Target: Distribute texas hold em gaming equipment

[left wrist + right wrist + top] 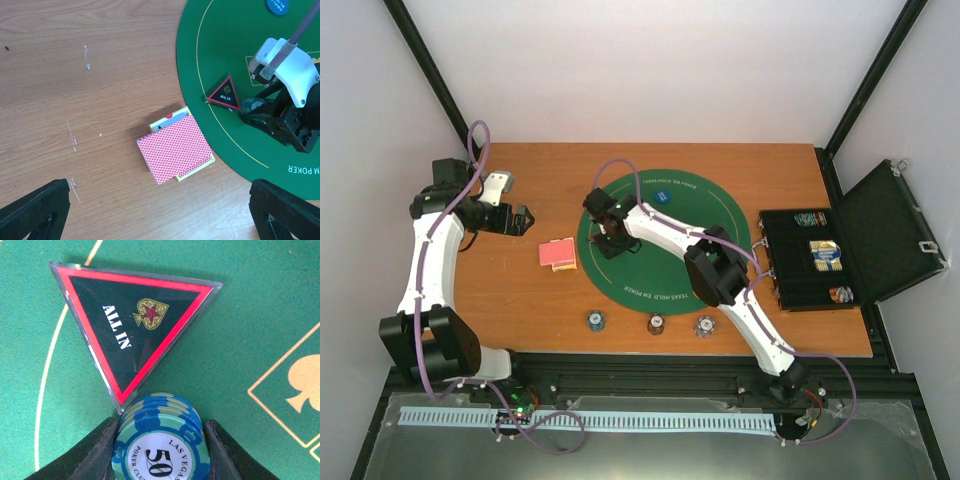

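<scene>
Because the right fingers [95,450] pinch the blue chip stack [157,437], seemingly touching the triangular marker [132,325] at the left of the mat [250,315], dragging could shove it; the left fingers [35,210] hang spread near the cards [175,150].

The triangular marker [135,330] was black with a red border, white letters and a golden spade with a red star inside. The stack of chips [159,442] had blue and pale green stripes around a white centre. The mat [250,300] was green with yellow lines. The playing cards [175,148] showed a fine red and white lattice, and the table [75,100] was brown with wood grain.
</scene>
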Available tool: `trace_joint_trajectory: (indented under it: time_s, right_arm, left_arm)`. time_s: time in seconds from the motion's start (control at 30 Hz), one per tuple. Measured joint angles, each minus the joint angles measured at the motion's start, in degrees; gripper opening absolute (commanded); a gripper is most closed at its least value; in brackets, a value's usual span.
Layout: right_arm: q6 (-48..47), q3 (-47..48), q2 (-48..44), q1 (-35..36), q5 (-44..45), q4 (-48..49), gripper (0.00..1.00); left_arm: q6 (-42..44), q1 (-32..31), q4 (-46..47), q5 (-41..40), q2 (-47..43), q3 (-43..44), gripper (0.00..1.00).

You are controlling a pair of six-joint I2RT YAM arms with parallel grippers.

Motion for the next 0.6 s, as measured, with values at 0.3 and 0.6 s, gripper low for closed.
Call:
trace_joint_trajectory:
  time_s: [0.3,0.6]
  right_arm:
    - [-0.04,1.09,0.63,-0.02,-0.46,-0.52,0.44]
    - [-0.92,1.18,0.63,0.02,0.17,-0.70,0.76]
  left_arm:
    - [0.02,0.00,0.02,0.00,0.13,0.02,1.00]
    - [0.02,0.00,0.02,0.00,0.13,0.79,1.00]
